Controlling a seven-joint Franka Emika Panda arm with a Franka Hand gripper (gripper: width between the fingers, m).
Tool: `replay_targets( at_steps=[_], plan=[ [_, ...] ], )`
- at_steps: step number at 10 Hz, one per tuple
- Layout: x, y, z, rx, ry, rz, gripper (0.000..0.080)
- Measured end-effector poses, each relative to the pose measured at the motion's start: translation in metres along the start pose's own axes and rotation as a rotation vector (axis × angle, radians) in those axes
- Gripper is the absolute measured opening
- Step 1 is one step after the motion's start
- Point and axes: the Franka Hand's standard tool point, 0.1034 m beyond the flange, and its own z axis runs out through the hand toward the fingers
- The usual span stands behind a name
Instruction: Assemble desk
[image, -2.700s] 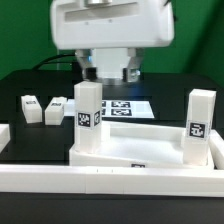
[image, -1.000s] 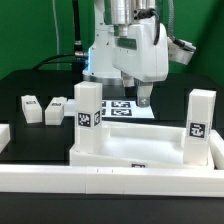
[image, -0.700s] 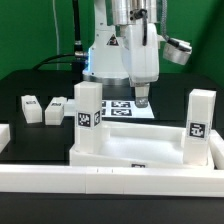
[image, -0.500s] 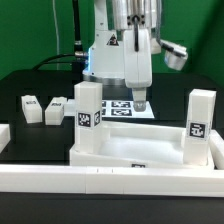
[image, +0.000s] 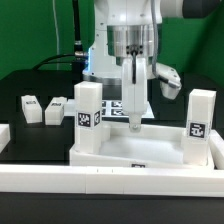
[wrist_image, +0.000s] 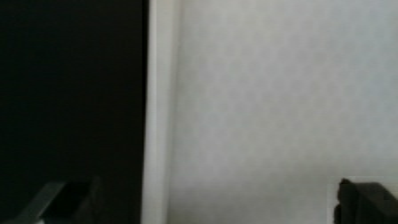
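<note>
The white desk tabletop lies near the front with two white legs standing on it, one on the exterior view's left and one on the right. Two loose legs lie on the black table on the left. My gripper hangs edge-on over the tabletop's far edge, between the two standing legs. In the wrist view my gripper is open and empty, with dark fingertips wide apart. The white tabletop and its edge lie below them.
The marker board lies on the black table behind the tabletop. A long white border rail runs along the front and another piece stands on the exterior view's left.
The gripper has turned about its vertical axis and come down and forward from above the marker board to the tabletop's far edge. The desk parts have not moved.
</note>
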Motion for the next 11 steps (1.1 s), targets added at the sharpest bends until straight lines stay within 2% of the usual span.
replay_targets(
  at_steps=[3,5,6,7,8,9,10,11],
  plan=[
    [0.008,0.005,0.016,-0.026,0.017,-0.015,0.0649],
    [0.008,0.005,0.017,-0.026,0.018,-0.026,0.0649],
    [0.008,0.005,0.017,-0.027,0.018,-0.026,0.0540],
    [0.007,0.006,0.017,-0.030,0.017,-0.032,0.0374],
    [0.007,0.006,0.017,-0.030,0.017,-0.033,0.0374],
    [0.007,0.006,0.017,-0.031,0.016,-0.035,0.0179],
    [0.007,0.006,0.017,-0.031,0.016,-0.036,0.0179],
    [0.007,0.004,0.016,-0.023,0.017,-0.036,0.0062]
  ],
)
